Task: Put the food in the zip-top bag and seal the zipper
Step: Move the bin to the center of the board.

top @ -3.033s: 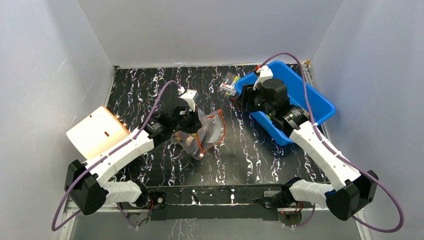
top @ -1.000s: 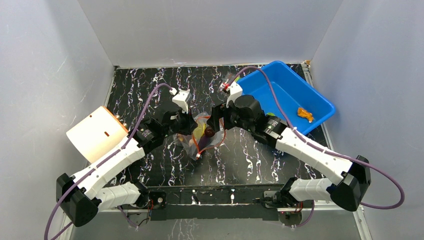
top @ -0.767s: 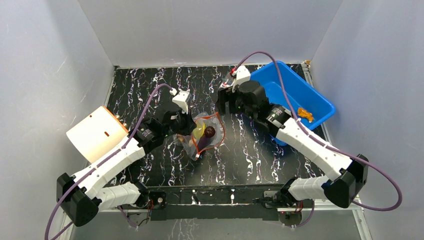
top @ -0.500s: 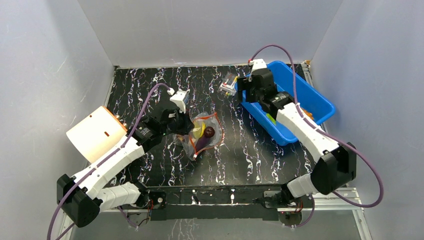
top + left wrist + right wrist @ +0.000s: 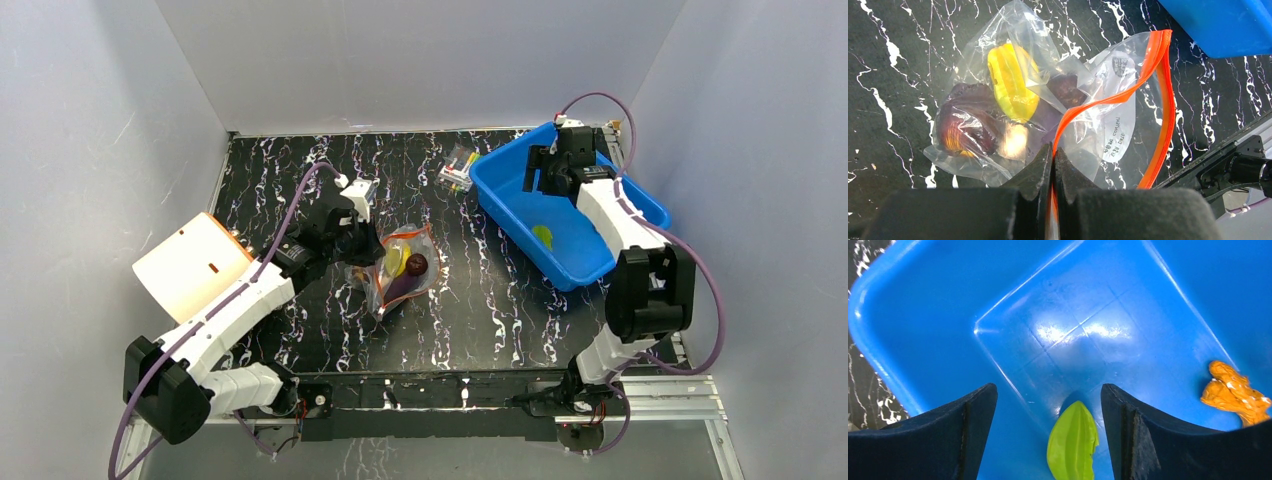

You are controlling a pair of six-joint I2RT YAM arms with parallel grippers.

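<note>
The clear zip-top bag [image 5: 402, 266] lies mid-table with its mouth open. In the left wrist view the bag [image 5: 1083, 75] holds a yellow piece [image 5: 1010, 82], the dark purple eggplant [image 5: 965, 125], a small purple ball [image 5: 1065, 87] and a beige piece [image 5: 1015, 141]. My left gripper [image 5: 1053, 150] is shut on the red-orange zipper [image 5: 1153, 55] edge, at the bag's left side [image 5: 362, 245]. My right gripper [image 5: 1048, 387] is open and empty over the blue bin [image 5: 590, 255], above a green piece [image 5: 1073, 445]. An orange piece [image 5: 1235, 392] lies to its right.
A small clear packet of colourful sticks [image 5: 458, 168] lies just left of the bin. A flat cream board with an orange edge sits at the table's left edge. Grey walls close in three sides. The green piece shows in the bin [image 5: 543, 236].
My right arm left the bag's mouth and swung back right over the blue bin. The purple ball now lies in the bag. My left gripper kept its hold on the bag's edge.
</note>
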